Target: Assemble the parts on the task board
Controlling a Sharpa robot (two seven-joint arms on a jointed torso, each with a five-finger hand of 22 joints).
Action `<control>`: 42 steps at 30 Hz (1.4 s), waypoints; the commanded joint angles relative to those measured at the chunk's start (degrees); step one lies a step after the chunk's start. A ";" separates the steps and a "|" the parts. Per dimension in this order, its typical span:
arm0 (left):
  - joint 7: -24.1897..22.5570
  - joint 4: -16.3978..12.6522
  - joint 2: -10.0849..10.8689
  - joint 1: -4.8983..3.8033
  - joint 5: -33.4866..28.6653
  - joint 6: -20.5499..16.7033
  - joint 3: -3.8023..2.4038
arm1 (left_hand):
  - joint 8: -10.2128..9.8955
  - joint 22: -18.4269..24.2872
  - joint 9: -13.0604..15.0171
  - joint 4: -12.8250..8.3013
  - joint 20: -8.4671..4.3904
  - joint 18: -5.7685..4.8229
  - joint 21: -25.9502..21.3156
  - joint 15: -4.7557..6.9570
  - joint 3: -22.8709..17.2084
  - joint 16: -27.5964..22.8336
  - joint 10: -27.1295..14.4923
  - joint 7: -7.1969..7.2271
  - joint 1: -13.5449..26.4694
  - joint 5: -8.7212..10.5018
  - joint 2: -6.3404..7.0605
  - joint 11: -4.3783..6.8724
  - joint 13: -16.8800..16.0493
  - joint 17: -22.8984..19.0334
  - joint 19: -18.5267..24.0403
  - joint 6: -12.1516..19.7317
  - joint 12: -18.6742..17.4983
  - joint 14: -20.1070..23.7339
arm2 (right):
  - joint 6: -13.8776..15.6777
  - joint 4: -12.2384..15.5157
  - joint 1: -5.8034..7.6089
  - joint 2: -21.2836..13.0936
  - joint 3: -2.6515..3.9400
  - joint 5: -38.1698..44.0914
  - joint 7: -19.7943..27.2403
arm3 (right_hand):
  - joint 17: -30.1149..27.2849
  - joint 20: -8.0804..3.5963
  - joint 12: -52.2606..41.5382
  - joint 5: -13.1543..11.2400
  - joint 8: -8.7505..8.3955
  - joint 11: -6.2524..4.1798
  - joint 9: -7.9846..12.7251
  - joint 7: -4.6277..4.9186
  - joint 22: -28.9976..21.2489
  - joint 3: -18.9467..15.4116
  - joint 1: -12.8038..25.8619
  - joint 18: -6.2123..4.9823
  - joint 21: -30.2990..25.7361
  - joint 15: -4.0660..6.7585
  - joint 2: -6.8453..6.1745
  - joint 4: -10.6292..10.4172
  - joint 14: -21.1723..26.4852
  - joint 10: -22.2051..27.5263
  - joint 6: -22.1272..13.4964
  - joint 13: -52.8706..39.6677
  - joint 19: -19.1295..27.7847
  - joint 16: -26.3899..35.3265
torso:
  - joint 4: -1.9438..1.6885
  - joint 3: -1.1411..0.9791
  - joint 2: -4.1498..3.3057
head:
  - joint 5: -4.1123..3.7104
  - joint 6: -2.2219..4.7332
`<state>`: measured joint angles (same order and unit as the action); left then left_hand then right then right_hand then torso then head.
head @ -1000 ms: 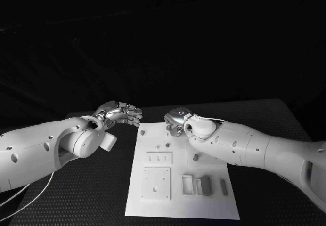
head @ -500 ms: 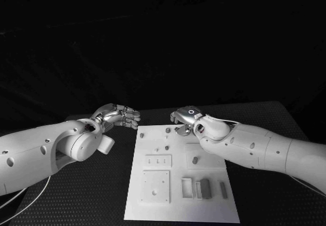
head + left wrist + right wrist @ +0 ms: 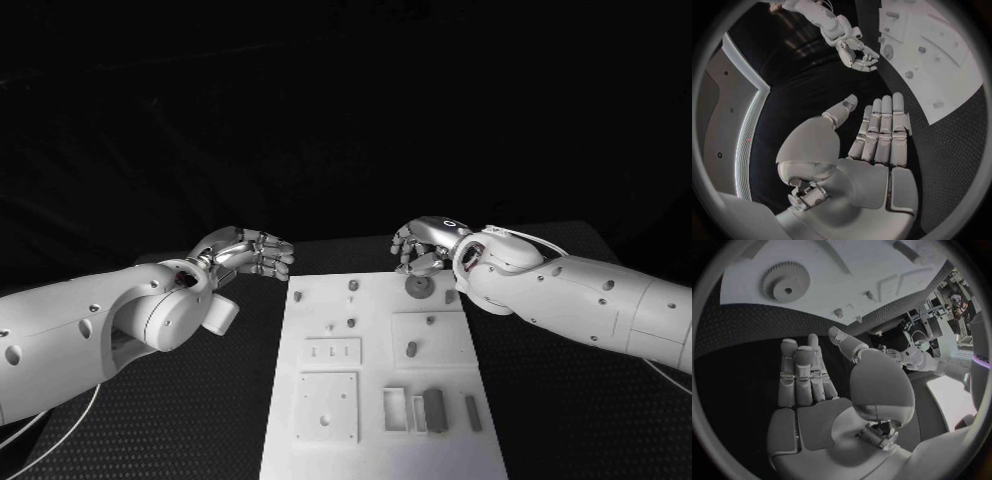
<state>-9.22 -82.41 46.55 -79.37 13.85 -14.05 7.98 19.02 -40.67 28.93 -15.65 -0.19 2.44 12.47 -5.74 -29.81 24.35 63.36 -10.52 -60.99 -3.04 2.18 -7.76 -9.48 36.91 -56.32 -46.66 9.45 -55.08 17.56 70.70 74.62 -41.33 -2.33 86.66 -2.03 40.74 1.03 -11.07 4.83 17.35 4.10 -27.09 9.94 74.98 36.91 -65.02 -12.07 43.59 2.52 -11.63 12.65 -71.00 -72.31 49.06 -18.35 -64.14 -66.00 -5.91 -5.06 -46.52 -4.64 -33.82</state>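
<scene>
Fingers on both hands are partly curled and side by side, thumbs set a little apart, with nothing in either palm; the two wrist views show this plainly. From where I stand the left hand [image 3: 248,250] hangs over the black table [image 3: 216,400] just off the far left corner of the task board [image 3: 372,440], not touching it, its fingers [image 3: 882,127] pointing out across the dark mat. The right hand [image 3: 428,245] hovers at the far right end of the board, just behind a small toothed gear [image 3: 421,286] that lies flat on the white plate near its far edge; the right wrist view shows that gear [image 3: 786,282] clear of the fingertips [image 3: 801,372], with black table between them. Further toward the robot, the board carries a few small pegs [image 3: 353,285], a raised square plate with a peg in it [image 3: 430,338], a small plate with three slots [image 3: 332,351], a larger square plate with a hole [image 3: 327,405], and, near the front right, a row of narrow upright blocks, pale and grey [image 3: 433,410]. The hands are well apart from each other, the width of the board lying between them.
</scene>
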 commanded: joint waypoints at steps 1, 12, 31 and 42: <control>-1.31 0.40 -0.43 -0.03 0.37 0.79 -0.01 | -0.20 -0.07 -0.07 0.14 0.22 0.94 -0.07 -0.02 0.08 -0.27 0.28 -0.26 0.44 0.00 0.26 -0.06 -0.07 0.09 0.06 -0.24 -0.41 -0.44 | -5.68 -0.76 -0.02 0.07 -0.03 -0.68 1.38 | -0.04 0.13 -0.18 -0.29 0.16 -0.19 -0.05 -0.38 1.00 -0.23 -0.17 -2.93 -0.27 0.03 -0.47 0.02 0.27 0.17 0.17 -0.21 0.24 -0.14 | -0.17 0.05 -0.11 | -0.53 0.11; -1.77 0.73 -0.48 0.18 0.37 1.34 0.08 | -0.24 -0.11 -0.08 0.20 0.22 0.93 -0.09 -0.03 0.10 -0.36 0.29 -0.27 0.54 0.01 0.20 -0.07 -0.11 0.19 0.07 -0.22 -0.50 -0.46 | -8.14 -3.13 -0.04 -0.12 -0.13 6.78 -0.59 | 5.81 -0.09 -40.41 -0.25 -0.93 -1.72 -1.13 -1.05 1.37 -1.60 1.50 -2.93 2.58 1.29 -2.62 -3.28 3.51 13.54 -0.24 -46.12 0.66 -11.27 | -0.41 0.08 -0.06 | -1.40 -0.29; -1.74 1.49 -0.25 0.37 0.37 1.43 0.11 | -0.28 -0.16 -0.08 0.24 0.22 0.94 -0.11 -0.03 0.14 -0.47 0.33 -0.28 0.63 0.00 0.19 -0.07 -0.17 0.31 0.08 -0.21 -0.60 -0.49 | -10.55 -3.97 -1.37 -1.32 -0.40 9.01 -1.52 | 10.41 -0.75 -52.62 -0.29 -2.95 -0.34 -0.25 0.24 1.30 -0.97 3.34 -2.93 6.87 -0.16 -4.15 -3.89 5.03 15.87 -3.26 -51.84 1.25 -18.32 | -0.23 -0.10 -0.10 | -1.16 -0.65; -1.30 1.67 -0.56 0.42 0.37 1.29 0.13 | -0.31 -0.21 -0.08 0.25 0.21 0.96 -0.13 -0.02 0.10 -0.56 0.37 -0.28 0.63 -0.01 0.07 -0.06 -0.23 0.43 0.07 -0.22 -0.69 -0.52 | -11.58 -4.92 -1.94 -1.20 -0.41 8.56 -1.48 | 10.49 -0.82 -53.00 -0.30 -2.05 -0.58 -0.59 -0.02 1.29 -0.24 2.29 -2.93 7.14 -0.01 -2.45 -3.30 5.32 16.25 -1.73 -51.49 1.60 -18.46 | -0.33 -0.05 -0.16 | -1.26 -0.89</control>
<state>-10.14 -80.76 46.13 -78.93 14.06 -13.32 8.13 19.02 -40.82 28.93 -15.65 -0.19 2.86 12.47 -5.73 -29.81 24.13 63.36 -10.52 -60.76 -3.04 2.41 -7.76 -9.64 37.28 -56.32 -46.66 8.99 -55.08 7.68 66.02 72.88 -42.59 -2.70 94.77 -3.49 51.18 0.36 -63.83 4.61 15.16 1.98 -27.58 9.18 74.99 36.39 -62.75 -14.14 50.50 2.44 -14.65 9.41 -66.04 -60.47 46.32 -69.92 -62.88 -84.20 -5.74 -5.14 -46.64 -5.87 -34.67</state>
